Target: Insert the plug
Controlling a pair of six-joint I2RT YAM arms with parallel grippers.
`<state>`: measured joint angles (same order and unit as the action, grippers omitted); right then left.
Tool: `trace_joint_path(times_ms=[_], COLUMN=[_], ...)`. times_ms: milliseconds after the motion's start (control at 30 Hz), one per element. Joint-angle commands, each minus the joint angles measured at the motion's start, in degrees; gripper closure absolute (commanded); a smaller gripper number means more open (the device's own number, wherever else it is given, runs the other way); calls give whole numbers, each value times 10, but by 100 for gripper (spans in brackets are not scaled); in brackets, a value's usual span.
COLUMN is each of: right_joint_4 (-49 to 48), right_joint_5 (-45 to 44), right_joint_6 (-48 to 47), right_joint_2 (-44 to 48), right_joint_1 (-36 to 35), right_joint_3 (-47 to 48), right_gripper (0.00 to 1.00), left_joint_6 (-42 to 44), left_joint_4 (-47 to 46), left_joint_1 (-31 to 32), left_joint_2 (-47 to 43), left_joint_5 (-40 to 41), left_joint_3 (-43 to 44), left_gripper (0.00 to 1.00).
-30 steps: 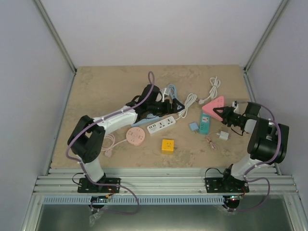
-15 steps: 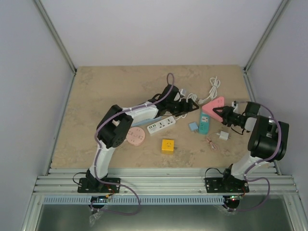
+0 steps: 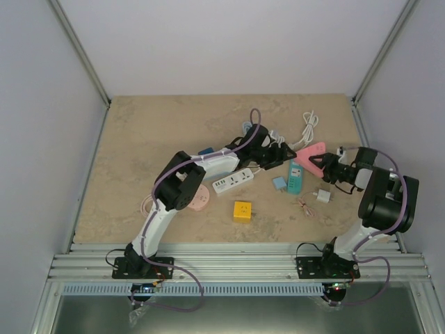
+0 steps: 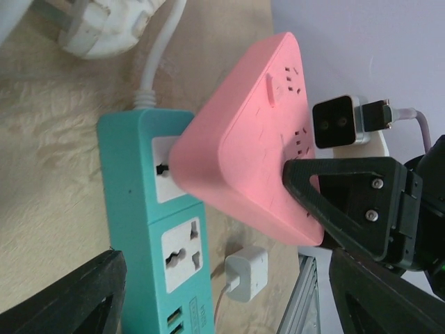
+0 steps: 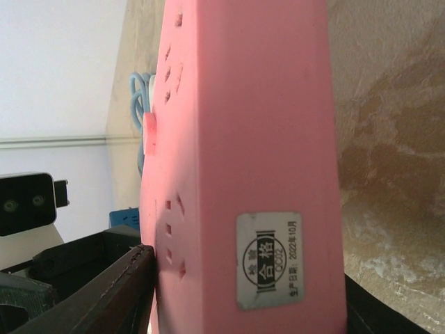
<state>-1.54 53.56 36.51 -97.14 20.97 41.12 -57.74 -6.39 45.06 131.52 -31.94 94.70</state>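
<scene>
The pink socket block (image 3: 311,150) is held clamped in the right tool (image 3: 325,164), right of centre, seemingly being presented. The left tool (image 3: 285,156) is spread wide and empty. The white plug (image 4: 104,28), upper left of the left wrist view, likely needs grasping next.

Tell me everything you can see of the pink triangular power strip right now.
The pink power strip is a rounded triangular block of smooth, matte-looking plastic. Its face carries clusters of socket slots and a small raised pink button, and another side bears a silver sticker. The right gripper is clamped on one corner and holds it tilted. An opposite corner overlaps the teal power strip; I cannot tell whether they touch.
</scene>
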Motion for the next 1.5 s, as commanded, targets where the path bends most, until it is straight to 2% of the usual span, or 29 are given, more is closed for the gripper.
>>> trace_joint_path(times_ms=[0, 167, 333, 667, 800, 933, 1067, 1133, 1367, 1467], right_joint_4=[69, 91, 113, 121, 122, 126, 130, 129, 106, 96], right_joint_5=[-110, -132, -169, -215, -225, -242, -265, -272, -250, -245], right_joint_6=[-40, -54, -64, -69, -74, -77, -84, -85, -82, -74], right_joint_2=[-29, -39, -46, -57, -61, -69, -68, -64, -19, 14], right_joint_1=[-1, -2, -5, -5, -6, -11, -17, -18, -17, -17], right_joint_3=[-9, -3, -2, 7, 14, 15, 14, 11, -2, -7], right_gripper=[47, 48, 48, 38, 37, 38, 38, 36, 16, 11], left_joint_6=[-9, -26, -37, -54, -55, -55, -51, -51, -65, -66], left_joint_4=[-13, 4, 8, 11, 17, 20, 20, 21, 15, 16], left_joint_1=[10, 14, 18, 19, 19, 19, 19, 19, 17, 16], left_joint_2=[31, 61, 87, 116, 120, 121, 121, 123, 141, 146], left_joint_5=[12, 28, 33, 29, 27, 29, 29, 29, 17, 16], left_joint_3=[41, 70, 89, 102, 102, 101, 104, 107, 115, 121], left_gripper=[18, 20, 28, 38, 42, 43, 38, 37, 37, 37])
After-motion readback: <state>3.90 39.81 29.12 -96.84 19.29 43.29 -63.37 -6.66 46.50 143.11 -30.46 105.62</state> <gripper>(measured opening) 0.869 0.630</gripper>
